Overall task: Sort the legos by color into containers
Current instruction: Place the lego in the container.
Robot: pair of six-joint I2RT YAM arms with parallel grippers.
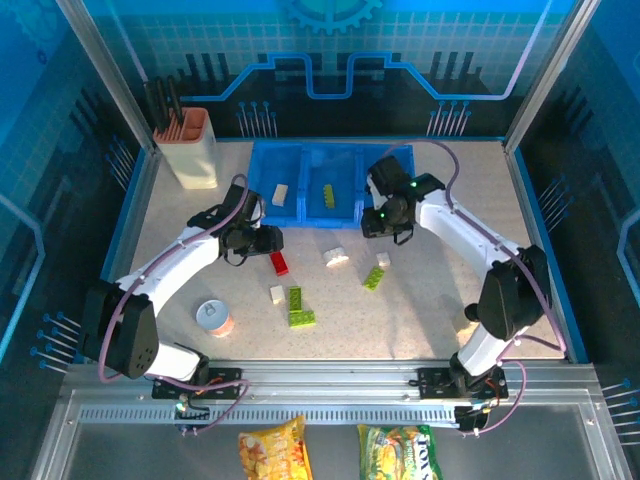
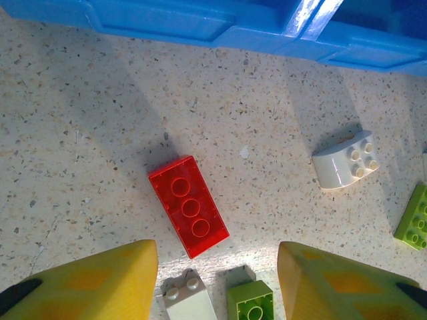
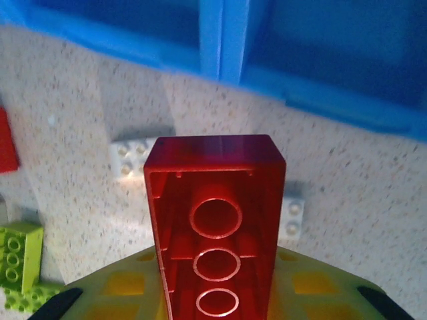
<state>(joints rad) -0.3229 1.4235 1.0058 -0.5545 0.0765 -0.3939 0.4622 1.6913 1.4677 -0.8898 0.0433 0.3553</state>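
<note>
Showing the sorting table (image 1: 430, 310) from above and from both wrists. The right gripper (image 1: 385, 217) was closed on a held red brick (image 3: 213, 220), its hollow underside facing the wrist camera. The brick covered the line where the jaws met it, and only the yellow pads (image 3: 313, 283) showed below. It hung just short of the front wall of the blue tray (image 1: 300, 222).

The left gripper (image 2: 217, 245) stood part open and empty. A loose red brick (image 2: 189, 205) lay underside up on the table, its near end in the gap between the fingertips. Beyond it lay a white curved brick (image 2: 345, 160). A cut-off white brick (image 2: 188, 297) and a cut-off green brick (image 2: 248, 301) ran off the lower edge.

From above, the left compartment (image 1: 270, 170) held a sorted white brick (image 1: 281, 193) and the middle compartment (image 1: 340, 175) a sorted green brick (image 1: 328, 195). The right arm hid much of the tray's right end, whose contents could not be made out.
</note>
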